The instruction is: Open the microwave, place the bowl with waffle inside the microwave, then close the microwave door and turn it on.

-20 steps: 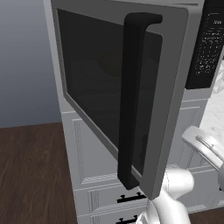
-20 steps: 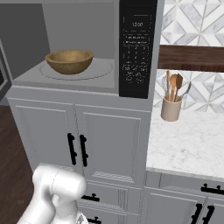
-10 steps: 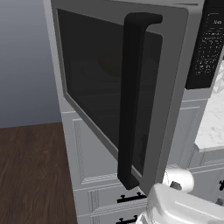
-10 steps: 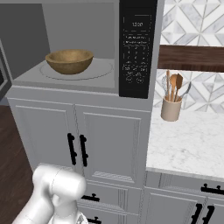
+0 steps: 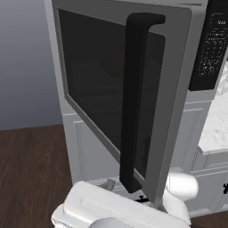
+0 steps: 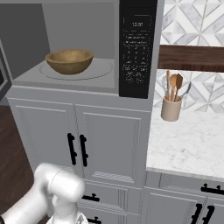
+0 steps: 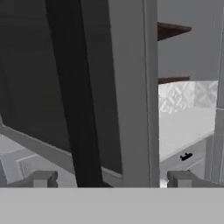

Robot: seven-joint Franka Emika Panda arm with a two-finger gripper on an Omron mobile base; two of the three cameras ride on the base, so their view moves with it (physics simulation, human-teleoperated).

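Note:
The microwave [image 6: 103, 41] stands open. Its door [image 5: 176, 75] is swung wide toward me, and the tall black bar handle [image 5: 133, 102] faces the left base view. Inside, on the turntable, sits the brown bowl [image 6: 69, 60]. The waffle is hidden below the bowl's rim. In the hand view my gripper [image 7: 113, 180] is open, its fingertips [image 7: 41, 178] wide apart. The door's grey edge [image 7: 129, 87] and its handle [image 7: 74, 87] rise between and beyond them. I cannot tell whether anything touches.
The black keypad [image 6: 138, 48] is right of the cavity. Grey cabinet doors with black handles [image 6: 76, 148] stand below. A marble counter [image 6: 188, 140] to the right carries a utensil crock [image 6: 171, 107]. Dark wood floor [image 5: 31, 169] lies to the left.
The arm has swung down and to the left, and its white body now lies across the bottom of the left base view under the door. Door and bowl have not moved.

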